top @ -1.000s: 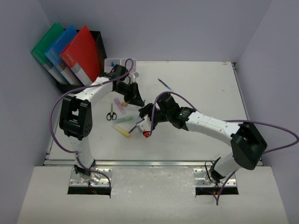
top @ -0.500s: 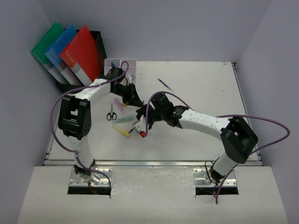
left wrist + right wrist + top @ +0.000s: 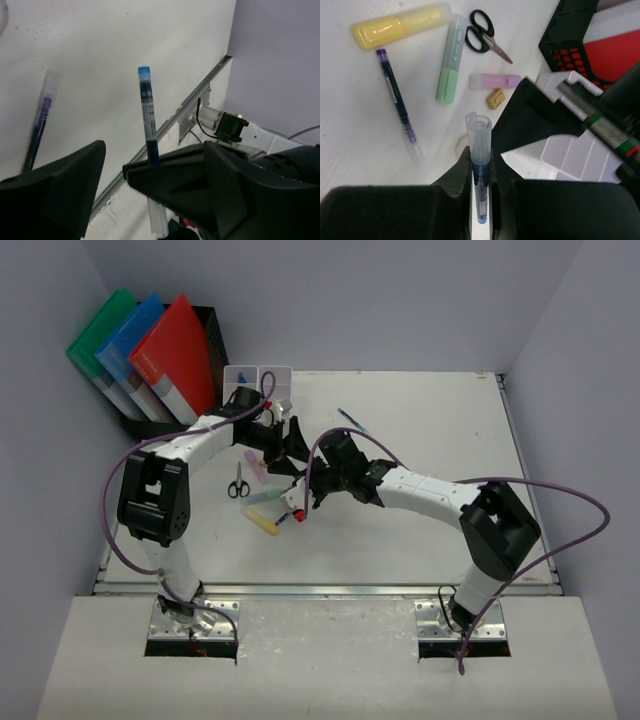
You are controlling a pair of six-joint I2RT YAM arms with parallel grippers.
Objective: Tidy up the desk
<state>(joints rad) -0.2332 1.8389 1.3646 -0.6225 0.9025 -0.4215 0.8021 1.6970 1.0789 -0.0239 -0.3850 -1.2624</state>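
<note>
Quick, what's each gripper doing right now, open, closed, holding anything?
Left gripper: open, gripping nothing.
Right gripper: closed on the blue pen.

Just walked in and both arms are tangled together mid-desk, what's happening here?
The right tool is shut on a clear pen over the desk. The left tool stands open around the same pen, so it looks like a handover. Scissors, a yellow highlighter and a purple pen lie loose on the desk.
</note>
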